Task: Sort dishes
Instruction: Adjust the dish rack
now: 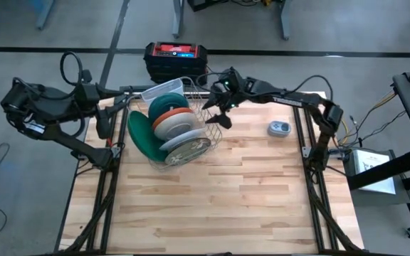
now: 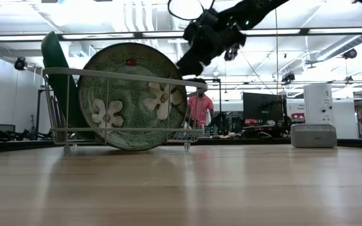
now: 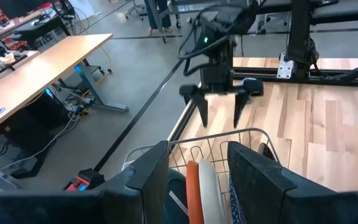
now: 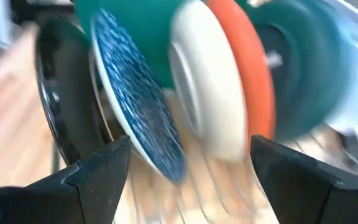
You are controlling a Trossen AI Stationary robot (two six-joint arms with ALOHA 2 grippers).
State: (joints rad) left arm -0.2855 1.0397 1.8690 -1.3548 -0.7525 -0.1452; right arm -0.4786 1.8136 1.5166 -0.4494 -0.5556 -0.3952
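A silver wire rack (image 1: 206, 136) stands at the far left of the table. Several dishes stand on edge in it: a large dark green plate (image 1: 138, 134), a teal bowl (image 1: 166, 104), an orange one (image 4: 248, 68), a white one (image 4: 207, 106), a blue speckled plate (image 4: 138, 112) and a green flowered plate (image 2: 131, 94) nearest the front. My right gripper (image 1: 218, 117) hangs open just above the rack's right end, slanting down at the dishes, and touches nothing. My left gripper (image 3: 197, 180) is partly shut, raised at the table's far left corner.
A small grey round device (image 1: 279, 129) lies on the table to the right of the rack. A pale tub (image 1: 164, 90) sits at the rack's far end. A red-and-black box (image 1: 176, 57) stands on the floor beyond the table. A person (image 2: 200, 107) stands in the room behind.
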